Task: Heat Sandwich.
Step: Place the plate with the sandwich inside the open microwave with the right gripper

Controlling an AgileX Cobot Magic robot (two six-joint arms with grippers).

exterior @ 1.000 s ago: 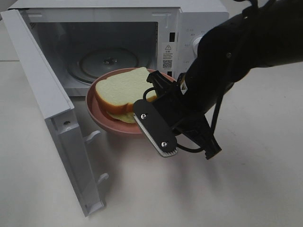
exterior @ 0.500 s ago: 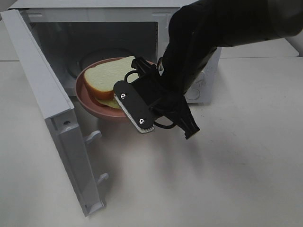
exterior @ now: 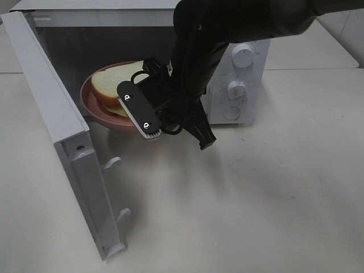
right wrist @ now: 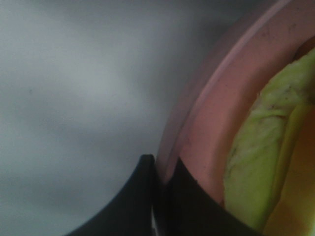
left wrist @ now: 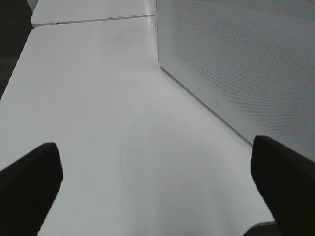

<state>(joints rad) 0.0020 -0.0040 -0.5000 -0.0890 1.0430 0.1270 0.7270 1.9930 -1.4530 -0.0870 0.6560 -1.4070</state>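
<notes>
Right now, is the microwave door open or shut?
Open. The door stands swung out leftward, the cavity exposed, with the plate and sandwich at its mouth.

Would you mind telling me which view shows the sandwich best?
The exterior high view: the sandwich lies on the pink plate, its bread mostly visible, partly behind the arm. The right wrist view gives only a blurred close-up of its green filling; the left wrist view shows none.

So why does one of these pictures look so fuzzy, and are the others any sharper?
Right wrist view: soft throughout, the lens sitting very close to the pink plate and sandwich. Exterior high view: sharp, though the dark arm shades the microwave cavity. Left wrist view: evenly lit table, but the fingers of the left hand are dark, blurred shapes.
</notes>
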